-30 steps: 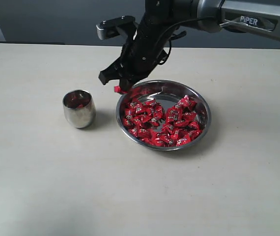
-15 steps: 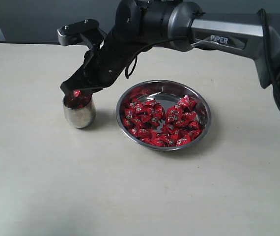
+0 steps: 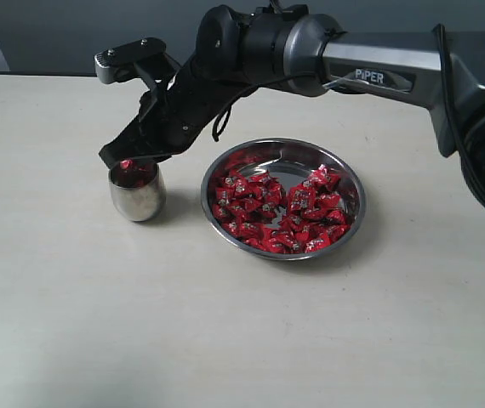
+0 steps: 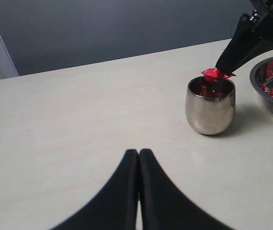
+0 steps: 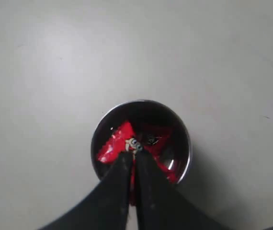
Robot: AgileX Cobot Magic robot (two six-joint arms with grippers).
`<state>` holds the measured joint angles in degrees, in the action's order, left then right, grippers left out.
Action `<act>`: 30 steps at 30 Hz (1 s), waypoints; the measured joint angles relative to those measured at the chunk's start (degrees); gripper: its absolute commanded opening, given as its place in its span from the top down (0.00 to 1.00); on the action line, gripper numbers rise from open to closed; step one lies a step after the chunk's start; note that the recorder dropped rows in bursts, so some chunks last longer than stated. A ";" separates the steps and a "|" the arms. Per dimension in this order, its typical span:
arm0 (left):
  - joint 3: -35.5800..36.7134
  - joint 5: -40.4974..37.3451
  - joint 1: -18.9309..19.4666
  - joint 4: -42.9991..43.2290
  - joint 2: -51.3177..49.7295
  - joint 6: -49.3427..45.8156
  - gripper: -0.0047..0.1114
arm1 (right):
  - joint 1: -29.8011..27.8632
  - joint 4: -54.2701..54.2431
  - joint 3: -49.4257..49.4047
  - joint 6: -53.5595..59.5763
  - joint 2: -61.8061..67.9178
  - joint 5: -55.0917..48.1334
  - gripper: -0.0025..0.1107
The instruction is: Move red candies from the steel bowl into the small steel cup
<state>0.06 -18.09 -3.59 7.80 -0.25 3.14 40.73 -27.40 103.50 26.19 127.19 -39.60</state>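
Observation:
The wide steel bowl (image 3: 282,197) sits mid-table, holding many red candies (image 3: 276,211). Left of it stands the small steel cup (image 3: 137,188), with a few red candies inside (image 5: 163,136). My right gripper (image 3: 126,161) reaches across to the cup's mouth, shut on one red candy (image 5: 119,142) held right over the opening. The left wrist view shows that candy (image 4: 215,74) at the cup's rim (image 4: 211,94), pinched by the right gripper's fingers (image 4: 244,45). My left gripper (image 4: 138,152) is shut with nothing in it, well above bare table, apart from the cup.
The pale table (image 3: 98,323) stretches around both vessels. A dark wall (image 4: 127,24) runs behind its far edge. The right arm (image 3: 370,64) spans above the bowl's back rim.
My right gripper carried the candy leftward from the bowl's rim to the cup, staying at about the same height. The bowl and cup stayed in place.

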 measured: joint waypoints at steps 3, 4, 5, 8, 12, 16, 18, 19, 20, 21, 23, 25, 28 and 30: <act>0.00 0.00 0.00 0.00 0.00 0.00 0.96 | 0.00 -0.10 0.00 0.13 0.00 0.00 0.72; 0.00 0.00 0.00 0.00 0.00 0.00 0.96 | 0.00 -0.10 0.00 0.15 0.00 0.00 0.70; 0.00 0.00 0.00 0.00 0.00 0.00 0.96 | 0.00 -0.10 0.00 0.28 0.00 0.00 0.70; 0.00 0.00 0.00 0.00 0.00 0.00 0.96 | 0.00 -0.10 0.00 0.38 0.00 0.10 0.70; 0.00 0.00 0.00 0.00 0.00 0.00 0.96 | 0.00 5.32 0.00 -2.04 -0.56 -0.38 0.70; 0.00 0.00 0.00 0.00 0.00 0.00 0.96 | -2.54 23.36 0.00 -18.18 -4.05 -8.34 0.70; 0.00 0.00 0.00 0.00 0.00 0.00 0.96 | -5.25 26.07 0.00 -20.83 -4.44 -13.45 0.70; 0.00 0.00 0.00 0.00 0.00 0.00 0.96 | -6.10 26.33 0.00 -21.20 -4.31 -14.92 0.70; 0.00 0.00 0.00 0.00 0.00 0.00 0.96 | -6.90 26.79 0.00 -21.48 -4.03 -16.00 0.70; 0.00 0.00 0.00 0.00 0.00 0.00 0.96 | -7.47 26.79 0.00 -21.48 -3.88 -16.66 0.70; 0.00 0.00 0.00 0.00 0.00 0.00 0.96 | -8.79 26.79 0.00 -21.85 -2.86 -18.04 0.70; 0.00 0.00 0.00 0.00 0.00 0.00 0.96 | -9.65 26.79 0.00 -21.95 -1.10 -19.68 0.70; 0.00 0.00 0.00 0.00 0.00 0.00 0.96 | -9.78 26.79 0.00 -22.06 0.51 -21.56 0.70; 0.00 0.00 0.00 0.00 0.00 0.00 0.96 | -9.78 26.79 0.00 -22.06 1.48 -22.26 0.70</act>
<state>0.06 -18.09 -3.59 7.80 -0.25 3.14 30.95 -0.61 103.50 4.13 128.67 -61.87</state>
